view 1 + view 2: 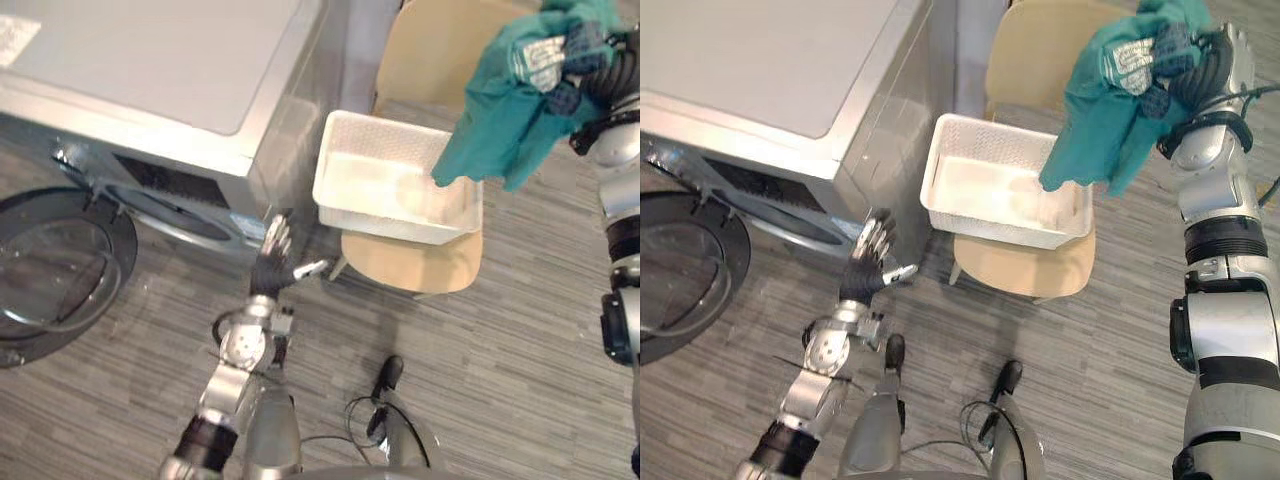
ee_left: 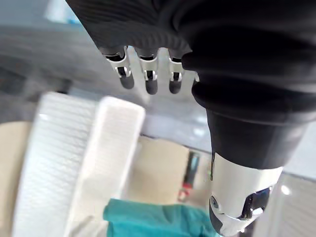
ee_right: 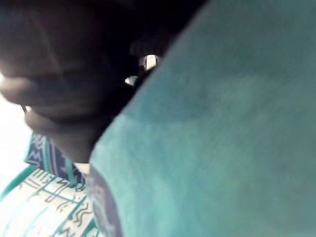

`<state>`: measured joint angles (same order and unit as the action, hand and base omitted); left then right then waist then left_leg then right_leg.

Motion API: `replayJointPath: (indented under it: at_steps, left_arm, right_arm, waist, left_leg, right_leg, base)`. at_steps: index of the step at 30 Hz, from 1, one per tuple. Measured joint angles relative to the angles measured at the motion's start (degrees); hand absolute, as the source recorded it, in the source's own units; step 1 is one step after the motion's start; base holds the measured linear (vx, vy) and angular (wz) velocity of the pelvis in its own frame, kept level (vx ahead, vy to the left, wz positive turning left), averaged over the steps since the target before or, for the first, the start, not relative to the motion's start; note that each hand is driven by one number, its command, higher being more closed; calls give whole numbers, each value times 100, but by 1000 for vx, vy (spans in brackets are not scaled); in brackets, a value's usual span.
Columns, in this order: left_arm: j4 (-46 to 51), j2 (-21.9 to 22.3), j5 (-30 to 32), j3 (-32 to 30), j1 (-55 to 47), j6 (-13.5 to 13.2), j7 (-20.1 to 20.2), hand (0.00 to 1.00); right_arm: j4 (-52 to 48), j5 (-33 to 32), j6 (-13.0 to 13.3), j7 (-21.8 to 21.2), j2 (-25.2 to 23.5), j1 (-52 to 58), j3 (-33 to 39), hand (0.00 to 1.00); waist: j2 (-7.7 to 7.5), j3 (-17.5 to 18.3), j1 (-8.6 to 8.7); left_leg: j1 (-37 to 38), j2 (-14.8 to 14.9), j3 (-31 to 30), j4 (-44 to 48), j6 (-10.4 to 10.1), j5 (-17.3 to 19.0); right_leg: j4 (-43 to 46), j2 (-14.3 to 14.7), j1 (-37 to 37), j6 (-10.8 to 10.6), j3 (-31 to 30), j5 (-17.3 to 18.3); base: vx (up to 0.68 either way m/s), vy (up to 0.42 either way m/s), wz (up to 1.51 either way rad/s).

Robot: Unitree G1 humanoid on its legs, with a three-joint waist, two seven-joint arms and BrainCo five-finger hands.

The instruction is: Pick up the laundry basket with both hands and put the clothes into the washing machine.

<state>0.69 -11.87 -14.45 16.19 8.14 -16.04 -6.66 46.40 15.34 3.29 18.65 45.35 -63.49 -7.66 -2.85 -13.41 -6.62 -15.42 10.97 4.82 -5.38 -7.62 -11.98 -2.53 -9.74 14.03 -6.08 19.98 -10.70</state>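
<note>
Right hand (image 1: 1202, 62) at the top right has its fingers bunched round a teal shirt (image 1: 1095, 130), dangling it above the white laundry basket (image 1: 990, 226) on the tan chair (image 1: 1025, 268) mid-frame, probably so it clears the rim. Left hand (image 1: 272, 262), fingers straight and holding nothing, hovers low centre by the washing machine (image 1: 150, 60), with its door (image 1: 50, 262) open at far left, ready for loading.

Teal cloth against white, beige and grey.

At two o'clock, the teal cloth garment (image 1: 500, 130) is plain apart from a print of white and navy with thin teal lines. The white plastic laundry basket (image 1: 345, 125) at centre has finely gridded walls. The pale beige wooden chair (image 1: 410, 262) is unpatterned. The silver-grey metal washing machine (image 1: 150, 60) at eleven o'clock has a dark round glass door (image 1: 55, 260) at nine. The grey wood-grain plank floor (image 1: 500, 340) is streaked.
</note>
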Motion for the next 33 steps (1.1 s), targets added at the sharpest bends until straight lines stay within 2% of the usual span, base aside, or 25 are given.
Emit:
replayJointPath:
  at_steps: [1, 4, 7, 9, 10, 13, 19, 26, 28, 30, 33]
  left_arm:
    - [-44, -8, 186, 14, 413, 1, -13, 0]
    - [-577, -21, 592, 187, 1276, 69, -163, 0]
    - [-1306, -18, 853, 410, 1932, 234, -230, 0]
    - [-1798, 11, 862, 553, 2330, 343, -220, 0]
    - [-1993, 60, 824, 674, 2495, 447, -203, 0]
    - [-2219, 76, 645, 827, 2728, 491, -86, 0]
    - [-2398, -31, 340, 1061, 3226, 516, -76, 0]
    - [-2644, -130, 103, 1353, 3608, 515, 47, 0]
    - [-2888, -120, -346, 1418, 3686, 581, 122, 0]
    - [-3036, -146, -598, 1599, 3822, 609, 199, 0]
    - [-3103, -243, -1308, 1842, 4092, 681, 433, 0]
  right_arm:
    - [-256, 0, 3, -6, -11, 2, -1, 100]
    - [-695, -7, 1, -59, -94, 9, -1, 100]
    - [-1135, -33, 20, -212, -393, 42, -11, 100]
    - [-1408, -160, 33, -297, -516, 152, -23, 100]
    - [-1456, -224, 34, -400, -571, 226, -27, 100]
    - [-1495, -414, 19, -541, -646, 347, -213, 100]
    - [-2031, -824, 49, -927, -673, 841, -594, 100]
    - [-2104, -1205, 89, -1172, -830, 899, -763, 100]
    - [-2234, -1318, 86, -1328, -839, 950, -950, 100]
    - [-2444, -1374, 87, -1382, -839, 1030, -1089, 100]
    - [-2660, -1547, 90, -1411, -841, 1076, -1193, 100]
  waist:
    - [31, 156, 144]
    - [27, 325, 301]
    - [20, 660, 451]
    - [18, 775, 615]
    - [9, 819, 654]
    - [4, 867, 751]
    - [-5, 1001, 787]
    - [-61, 1133, 824]
    - [-61, 1177, 851]
    - [-64, 1184, 872]
    - [-66, 1186, 863]
  left_leg:
    - [45, 13, 9, -6, -1, 2]
    - [291, 50, 107, -21, -42, 53]
    - [445, 84, 315, -47, -60, 115]
    - [542, 107, 349, -48, -77, 129]
    - [631, 127, 416, -48, -91, 149]
    - [721, 130, 489, -48, -99, 167]
    - [747, 122, 528, -48, -106, 180]
    - [749, 112, 524, -48, -106, 185]
    - [801, 111, 515, -47, -112, 196]
    - [839, 111, 501, -48, -113, 206]
    - [835, 106, 489, -48, -122, 216]
  right_leg:
    - [-77, 26, -81, 5, -15, -10]
    - [-131, 73, -258, 13, -127, -16]
    - [-200, 111, -295, -7, -296, -2]
    - [-283, 144, -403, 0, -327, -14]
    - [-283, 165, -439, 2, -399, -13]
    - [-298, 168, -482, 5, -464, -11]
    - [-306, 166, -480, -9, -546, -41]
    - [-306, 159, -485, 1, -556, -49]
    - [-309, 159, -547, 1, -549, -47]
    - [-310, 157, -600, -8, -537, -37]
    - [-311, 152, -601, 3, -534, -12]
  base:
    - [21, -41, -13]
    - [16, -27, -20]
    - [12, -18, -30]
    - [19, -25, -18]
    - [6, -23, -16]
    - [-2, -11, -13]
    - [-3, -1, -3]
    - [0, 0, 0]
    - [5, 1, 2]
    - [-5, 5, 4]
    - [0, 0, 0]
